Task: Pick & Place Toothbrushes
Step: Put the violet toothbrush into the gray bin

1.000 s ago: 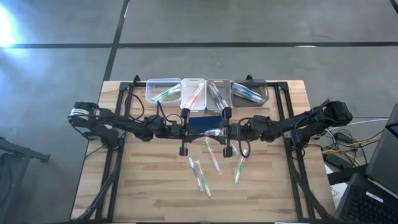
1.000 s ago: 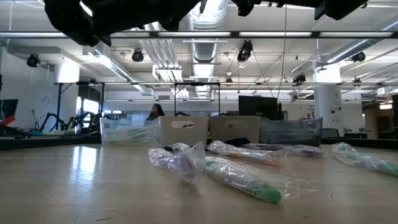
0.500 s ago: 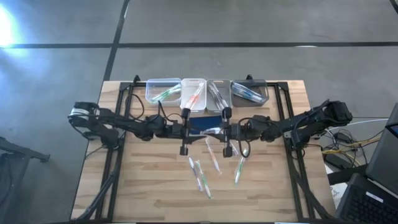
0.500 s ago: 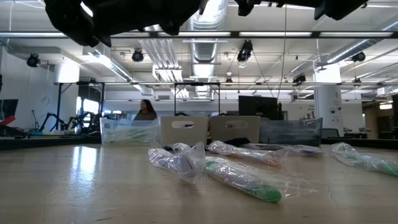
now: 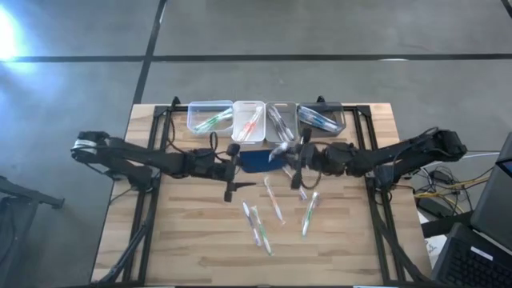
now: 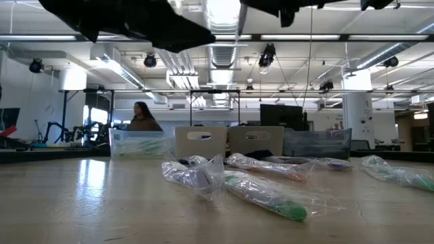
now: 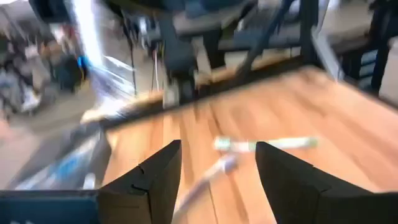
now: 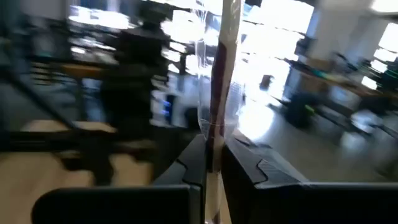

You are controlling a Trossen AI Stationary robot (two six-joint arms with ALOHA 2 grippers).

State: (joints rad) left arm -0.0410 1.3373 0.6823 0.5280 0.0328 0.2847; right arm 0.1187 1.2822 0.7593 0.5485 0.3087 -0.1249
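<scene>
My right gripper is shut on a toothbrush in a clear wrapper. It holds the toothbrush above the far right corner of the dark blue pad, just short of the bins. My left gripper stands open over the pad's left end with nothing between its fingers. Several more wrapped toothbrushes lie flat on the wood nearer the front, and the lowest-lying one shows green-ended in the low view. Toothbrushes also lie in the bins. My right gripper pinches the wrapped toothbrush between its two fingers, on the stick and its clear wrapper. The fingers come level from the table's right and lie across the stick. The toothbrush runs on well beyond the fingers, lifted clear of the table.
Four small bins stand in a row at the far edge: clear, white, clear and dark. A black frame rail runs along each side of the table. Bare wood lies at the front left. A person moves in the room behind.
The wrapped toothbrush was between both grippers over the pad. Now only my right gripper has it. That gripper has carried it toward the far edge and the bins. My left gripper has let go, tipped down from pointing about level and drawn back a little toward the table's left.
</scene>
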